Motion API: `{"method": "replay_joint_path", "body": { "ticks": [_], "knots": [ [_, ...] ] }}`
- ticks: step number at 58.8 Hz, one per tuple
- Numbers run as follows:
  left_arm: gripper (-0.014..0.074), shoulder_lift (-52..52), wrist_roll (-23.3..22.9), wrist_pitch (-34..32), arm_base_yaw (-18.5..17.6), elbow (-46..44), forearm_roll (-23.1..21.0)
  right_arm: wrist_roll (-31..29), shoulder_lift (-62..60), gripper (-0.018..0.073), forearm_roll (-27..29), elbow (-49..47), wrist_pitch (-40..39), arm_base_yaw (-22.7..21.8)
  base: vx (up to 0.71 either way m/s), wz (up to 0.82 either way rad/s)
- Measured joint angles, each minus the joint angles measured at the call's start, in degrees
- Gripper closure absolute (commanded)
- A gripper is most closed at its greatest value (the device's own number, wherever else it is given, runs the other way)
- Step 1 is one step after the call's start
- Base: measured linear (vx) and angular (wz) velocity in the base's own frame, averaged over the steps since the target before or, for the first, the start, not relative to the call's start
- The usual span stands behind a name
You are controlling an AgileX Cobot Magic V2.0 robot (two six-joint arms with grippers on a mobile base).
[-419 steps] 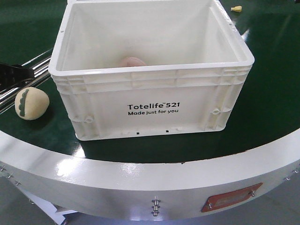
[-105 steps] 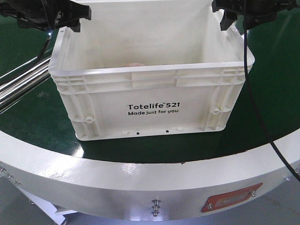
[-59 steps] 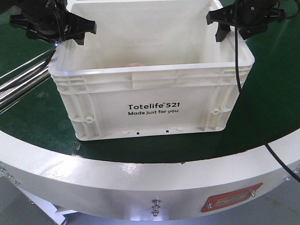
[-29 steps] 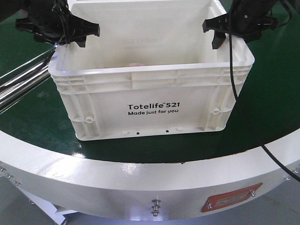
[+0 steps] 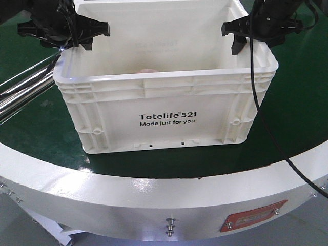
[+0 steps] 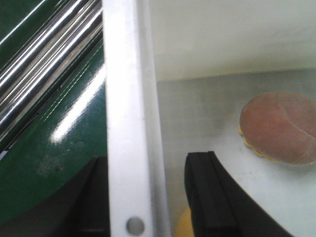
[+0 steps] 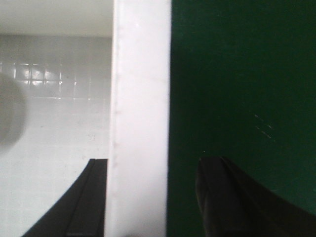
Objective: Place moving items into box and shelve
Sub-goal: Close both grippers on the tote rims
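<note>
My left gripper (image 6: 148, 197) is straddling left rim of box (image 5: 169, 110), fingers spread, unclamped; right gripper (image 7: 158, 197) is doing likewise on right rim. Only left wrist view is showing pinkish-brown item (image 6: 279, 127) plainly, lying on box floor.

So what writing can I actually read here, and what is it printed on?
"Totelife 521": black print on the front wall of the white crate.
"Made just for you": same wall, just below.
Red plate on the table's white rim: too blurred to read.
Wrist views: no text.
</note>
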Motion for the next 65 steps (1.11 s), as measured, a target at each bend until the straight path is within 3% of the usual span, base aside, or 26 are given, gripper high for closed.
{"method": "replay_joint_path", "body": {
  "ticks": [9,16,20,65],
  "knots": [
    [0.036,0.0,-0.1,0.4,0.0,0.0,0.5,-0.6,0.0,0.0402,0.6,0.0,0.0,0.0,0.0,0.0],
    [0.0533,0.0,-0.3,0.5,0.1,0.0,0.0,-2.0,0.0,0.0559,0.7,0.0,0.0,0.0,0.0,0.0],
    [0.0608,0.0,-0.3,0.5,0.1,0.0,-0.1,-2.7,0.0,0.0573,0.9,0.0,-0.1,0.0,0.0,0.0],
    [0.06,-0.4,0.1,-0.6,0.2,0.1,-0.3,-4.0,-0.7,0.0567,-0.1,0.0,0.3,0.0,0.0,0.0]
  ]
}}
